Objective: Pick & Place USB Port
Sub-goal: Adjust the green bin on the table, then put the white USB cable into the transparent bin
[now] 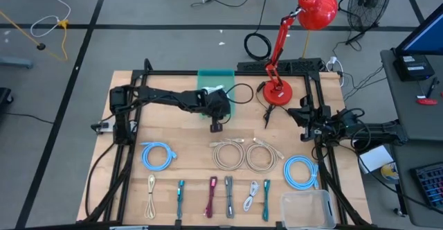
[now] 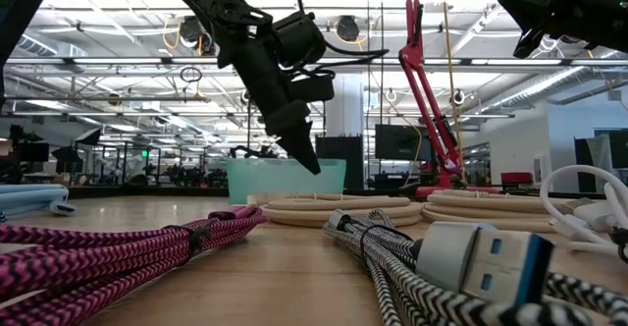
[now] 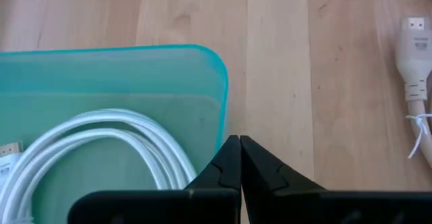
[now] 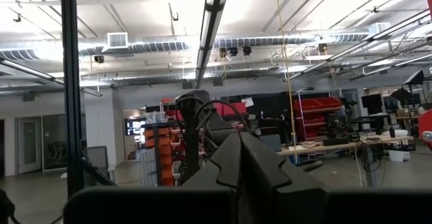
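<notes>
High view: left gripper [image 1: 217,126] clenched, empty, beside teal bin [image 1: 205,78]. Beige USB cable [image 1: 230,154] looks light, floppy; take it across the bundled coil.

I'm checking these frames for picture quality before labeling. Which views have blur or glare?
Low view: the nearest cables, the striped cable and pink cable, are soft, and ceiling lights glare behind the left claw. Left wrist view: the teal bin and white cable look evenly lit. Right wrist view: bright ceiling strips above the right claw. High view: even light.
</notes>
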`<state>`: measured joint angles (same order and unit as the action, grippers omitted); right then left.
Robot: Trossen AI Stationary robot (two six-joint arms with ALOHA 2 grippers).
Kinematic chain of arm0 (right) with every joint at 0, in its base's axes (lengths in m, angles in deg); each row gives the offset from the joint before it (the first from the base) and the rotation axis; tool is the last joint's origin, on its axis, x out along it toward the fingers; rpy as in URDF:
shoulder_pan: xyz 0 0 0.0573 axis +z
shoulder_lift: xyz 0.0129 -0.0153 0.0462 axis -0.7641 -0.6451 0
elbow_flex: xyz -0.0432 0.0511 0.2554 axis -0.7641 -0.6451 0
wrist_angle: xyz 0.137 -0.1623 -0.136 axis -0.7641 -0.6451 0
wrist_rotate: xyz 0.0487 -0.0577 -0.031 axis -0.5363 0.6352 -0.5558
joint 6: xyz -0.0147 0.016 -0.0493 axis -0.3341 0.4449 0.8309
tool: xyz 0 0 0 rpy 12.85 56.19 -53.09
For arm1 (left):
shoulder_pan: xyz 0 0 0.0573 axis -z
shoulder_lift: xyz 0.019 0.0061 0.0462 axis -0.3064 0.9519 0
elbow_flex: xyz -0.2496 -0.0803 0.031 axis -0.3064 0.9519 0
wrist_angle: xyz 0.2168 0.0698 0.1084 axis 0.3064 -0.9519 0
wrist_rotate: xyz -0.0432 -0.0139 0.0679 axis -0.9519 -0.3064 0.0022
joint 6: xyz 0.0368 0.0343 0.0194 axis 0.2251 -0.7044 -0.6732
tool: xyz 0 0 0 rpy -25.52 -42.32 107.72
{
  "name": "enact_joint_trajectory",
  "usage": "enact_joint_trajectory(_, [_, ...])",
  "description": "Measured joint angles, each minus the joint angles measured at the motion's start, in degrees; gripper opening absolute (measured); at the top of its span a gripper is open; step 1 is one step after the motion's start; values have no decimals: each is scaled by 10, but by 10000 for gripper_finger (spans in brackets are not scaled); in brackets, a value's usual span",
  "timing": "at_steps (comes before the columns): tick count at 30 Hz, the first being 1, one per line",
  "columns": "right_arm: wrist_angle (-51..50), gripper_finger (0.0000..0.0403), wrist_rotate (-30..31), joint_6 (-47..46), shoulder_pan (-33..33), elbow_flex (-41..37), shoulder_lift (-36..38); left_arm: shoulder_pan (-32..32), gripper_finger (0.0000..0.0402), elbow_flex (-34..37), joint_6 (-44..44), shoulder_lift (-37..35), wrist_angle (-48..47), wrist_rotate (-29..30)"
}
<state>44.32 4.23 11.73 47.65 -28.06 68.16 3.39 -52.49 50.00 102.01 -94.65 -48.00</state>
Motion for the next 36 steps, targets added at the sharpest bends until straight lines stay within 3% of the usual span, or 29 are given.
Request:
enact_joint_trajectory(9, [0,4,0,1,0,0,0,10,0,-2,-1,0,38,-40])
enact_joint_trajectory(16, [-1,4,1,0,0,0,0,28,0,-50,-7,0,-6,-44])
enact_joint_trajectory(20, [-6,4,1,1,0,0,0,52,0,-105,-20,-24,-64,-42])
enact_joint_trajectory(26, [-4,4,0,0,0,0,-6,112,2,-169,-17,-83,-230,-41])
enact_joint_trajectory(32, [-10,4,0,0,0,0,-13,194,6,-169,66,-154,-364,-38])
enact_joint_trajectory(36, [-8,4,-1,0,0,0,-13,261,7,-169,148,-176,-435,-1])
